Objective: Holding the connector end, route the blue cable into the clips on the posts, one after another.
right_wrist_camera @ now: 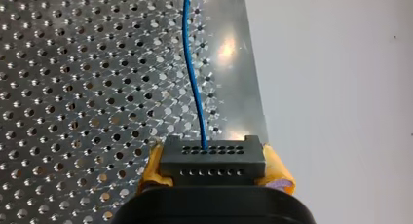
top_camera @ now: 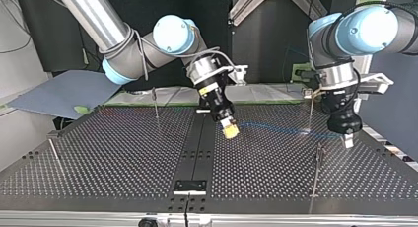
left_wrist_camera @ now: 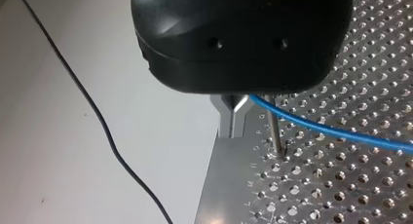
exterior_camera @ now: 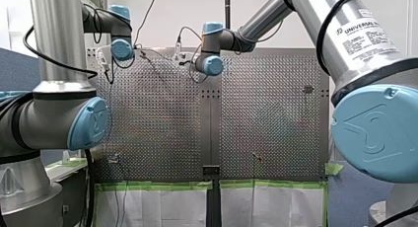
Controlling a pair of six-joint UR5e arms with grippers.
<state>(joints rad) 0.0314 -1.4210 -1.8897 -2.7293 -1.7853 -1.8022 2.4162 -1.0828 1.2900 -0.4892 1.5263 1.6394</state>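
Closest to the right wrist camera sits the connector (right_wrist_camera: 213,158), a dark block with rows of small holes, clamped in my right gripper (right_wrist_camera: 214,171) between its yellow pads (right_wrist_camera: 152,169). From the block's far face the cable (right_wrist_camera: 192,73) runs almost straight ahead, away from the gripper, over the perforated table (right_wrist_camera: 73,87) near its edge. On the top view I see this gripper hanging tilted just above the table beside the dark middle strip, and the cable stretches as a faint blue line toward that view's right, low over the holes, to my left gripper (top_camera: 348,139), which points straight down near the table's side edge. On the left wrist view its metal fingers (left_wrist_camera: 234,117) look drawn together on the cable, which comes out from them and passes close by a thin upright post (left_wrist_camera: 274,131); I cannot tell whether the two touch. A black wire (left_wrist_camera: 97,117) trails over the pale floor beyond the table's edge.
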